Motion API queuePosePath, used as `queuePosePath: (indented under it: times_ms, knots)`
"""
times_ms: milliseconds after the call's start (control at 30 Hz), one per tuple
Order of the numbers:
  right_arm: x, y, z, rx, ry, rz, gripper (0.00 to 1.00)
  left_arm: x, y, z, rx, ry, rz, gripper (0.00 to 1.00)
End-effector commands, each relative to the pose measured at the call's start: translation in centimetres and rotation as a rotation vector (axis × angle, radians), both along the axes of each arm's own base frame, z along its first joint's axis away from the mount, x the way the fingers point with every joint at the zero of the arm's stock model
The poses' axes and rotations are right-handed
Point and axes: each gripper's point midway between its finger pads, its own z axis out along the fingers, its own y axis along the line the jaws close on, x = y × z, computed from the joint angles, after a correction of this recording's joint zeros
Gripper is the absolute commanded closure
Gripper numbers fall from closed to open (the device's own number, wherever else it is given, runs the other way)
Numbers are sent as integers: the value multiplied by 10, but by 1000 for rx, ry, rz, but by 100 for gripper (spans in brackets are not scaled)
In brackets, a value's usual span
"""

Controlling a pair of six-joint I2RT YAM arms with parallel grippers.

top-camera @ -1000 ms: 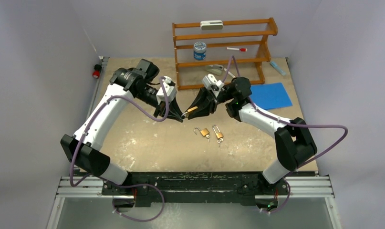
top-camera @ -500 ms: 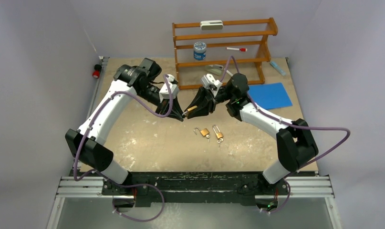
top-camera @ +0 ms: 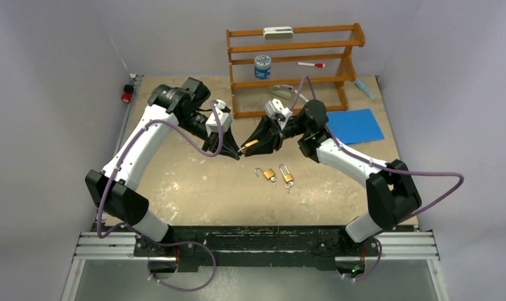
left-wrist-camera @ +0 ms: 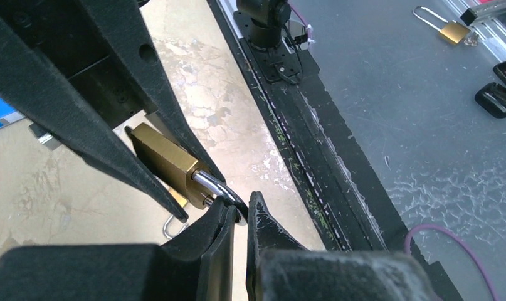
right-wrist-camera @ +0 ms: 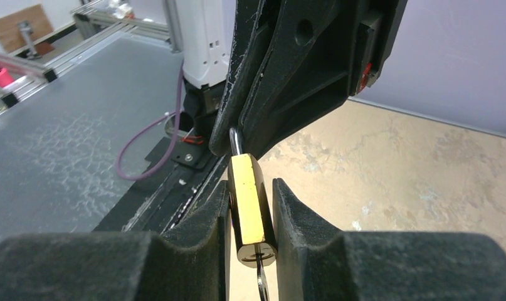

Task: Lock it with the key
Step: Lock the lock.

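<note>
Mid-air handoff: my right fingers (right-wrist-camera: 300,213) clamp the brass padlock (right-wrist-camera: 250,207) body, key (right-wrist-camera: 261,279) in its base; left fingers (left-wrist-camera: 212,241), narrow, nip the shackle (left-wrist-camera: 216,187). Top view: long axis 2-to-8 o'clock, shackle twd left arm. Count: 3 padlocks, 2 spares (top-camera: 268,173) on tabletop (top-camera: 194,188) at 5 o'clock; keys seen on all 3.

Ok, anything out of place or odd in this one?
Yes: a stray lock lies off the table, on the grey surface beside it. Otherwise normal: the left tool pinches the held lock by its shackle, the right tool grips its body.
</note>
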Motion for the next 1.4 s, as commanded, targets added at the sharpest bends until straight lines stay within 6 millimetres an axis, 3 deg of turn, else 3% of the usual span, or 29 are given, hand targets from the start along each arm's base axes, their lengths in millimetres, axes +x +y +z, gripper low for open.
queuePosePath:
  times_ms: [0, 233, 367, 633, 1100, 1133, 1200, 1367]
  knots:
    - [56, 15, 107, 362, -96, -552, 100, 3, -21, -5, -150, -40, -92, 100]
    - [82, -9, 104, 362, -92, -776, 100, 24, 9, -24, -118, 30, 36, 100]
    - [81, -8, 95, 344, -66, -776, 100, 46, 17, -29, -102, 69, 96, 100]
    - [74, -5, 89, 263, -95, -733, 100, 78, 12, -27, -67, 162, 138, 100]
    - [75, -5, 55, 137, -50, -744, 100, 100, 17, -11, -76, 153, 183, 100]
    - [72, -4, 52, 126, -39, -725, 96, 99, 17, -10, -80, 142, 181, 100]
    - [71, -4, 51, 128, -27, -721, 78, 96, 18, -9, -86, 123, 177, 100]
    - [77, -13, 52, 117, -44, -769, 52, 92, 19, -4, -94, 98, 172, 100]
